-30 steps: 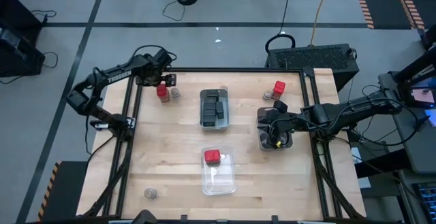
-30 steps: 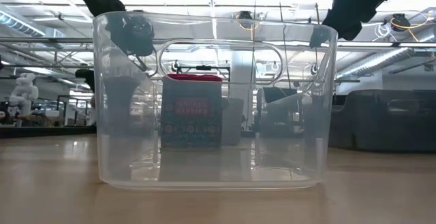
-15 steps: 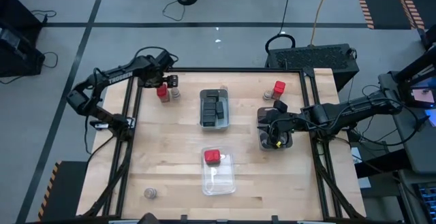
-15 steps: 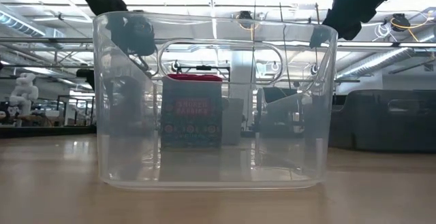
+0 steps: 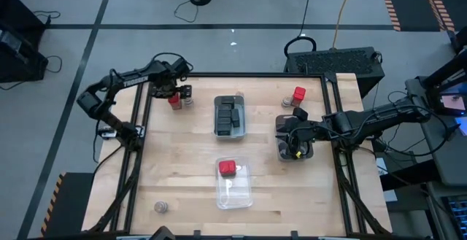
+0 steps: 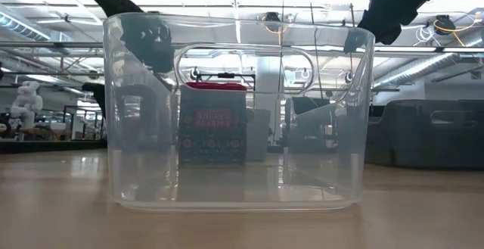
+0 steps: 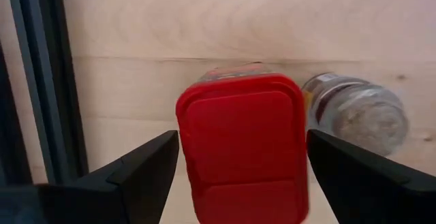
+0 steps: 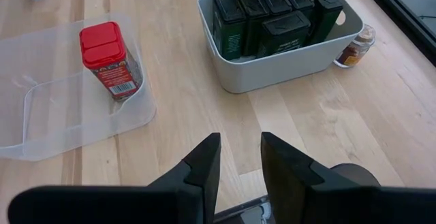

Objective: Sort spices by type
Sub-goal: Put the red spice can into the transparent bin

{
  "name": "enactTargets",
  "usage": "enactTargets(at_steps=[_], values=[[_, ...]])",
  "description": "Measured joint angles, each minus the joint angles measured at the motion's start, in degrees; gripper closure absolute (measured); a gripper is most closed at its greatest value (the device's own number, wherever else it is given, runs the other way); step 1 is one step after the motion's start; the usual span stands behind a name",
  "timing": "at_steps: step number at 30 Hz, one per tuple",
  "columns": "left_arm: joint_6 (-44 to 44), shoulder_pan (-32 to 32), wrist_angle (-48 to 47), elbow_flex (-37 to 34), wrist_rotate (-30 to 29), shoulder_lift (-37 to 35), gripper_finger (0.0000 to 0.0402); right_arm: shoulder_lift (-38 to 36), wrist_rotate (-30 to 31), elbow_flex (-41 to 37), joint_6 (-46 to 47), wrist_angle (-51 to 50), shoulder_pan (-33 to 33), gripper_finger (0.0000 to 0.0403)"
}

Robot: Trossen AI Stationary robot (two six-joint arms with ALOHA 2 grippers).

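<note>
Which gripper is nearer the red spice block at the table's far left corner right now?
Left. The left gripper is right over the red block, its open fingers on either side of it. The right gripper sits across the table over the dark tray.

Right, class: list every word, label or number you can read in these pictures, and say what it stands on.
"TROSSEN": white letters on the left arm.
Red block in the clear tray: label print blurred, barcode too small.
Black blocks: nothing readable.
</note>
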Motion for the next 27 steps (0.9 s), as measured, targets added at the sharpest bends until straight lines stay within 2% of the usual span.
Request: enactTargets(at_steps=[5,11,19,27], values=[[1.1,0.4,0.2,0.0,-0.2,1.3,0.0097,0.0,0.0,0.0,-0.1,0.0,0.0,0.0314],[2.6,0.5,0.5,0.0,-0.1,1.6,0.0183,0.0,0.0,0.0,-0.2,0.0,0.0,0.0314],[4.7,0.5,-0.7,0.2,-0.2,1.6,0.0185,0.0,0.0,0.0,-0.2,0.0,0.0,0.0314],[10.3,-0.5,-15.0,7.2,-0.7,-2.2,0.0185,0.0,0.0,0.0,-0.2,0.0,0.0,0.0314]])
